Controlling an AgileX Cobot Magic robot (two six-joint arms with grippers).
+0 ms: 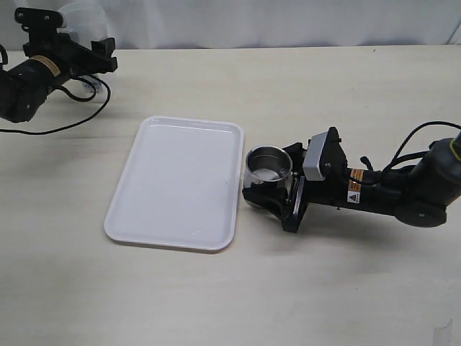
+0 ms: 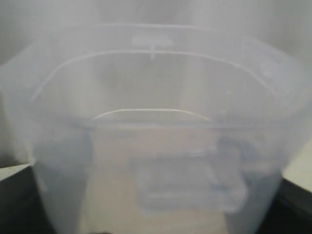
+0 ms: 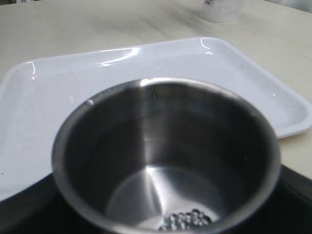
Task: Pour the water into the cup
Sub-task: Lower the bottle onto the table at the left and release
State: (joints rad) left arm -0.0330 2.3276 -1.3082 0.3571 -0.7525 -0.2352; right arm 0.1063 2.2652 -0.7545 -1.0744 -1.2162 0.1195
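The right jaws clasp the steel cup [image 1: 269, 167] on the desk [image 1: 324, 288], just beside the white tray's [image 1: 180, 180] right edge; a little water [image 3: 165, 195] seems to lie inside. Far back, the left jaws hold the hazy tumbler [image 2: 156, 97]. Carried across carelessly, it could slosh or miss the narrow cup.

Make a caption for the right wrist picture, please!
Short shiny stainless-steel cup holding a little bubbly water, with the flat white rectangular tray behind it.
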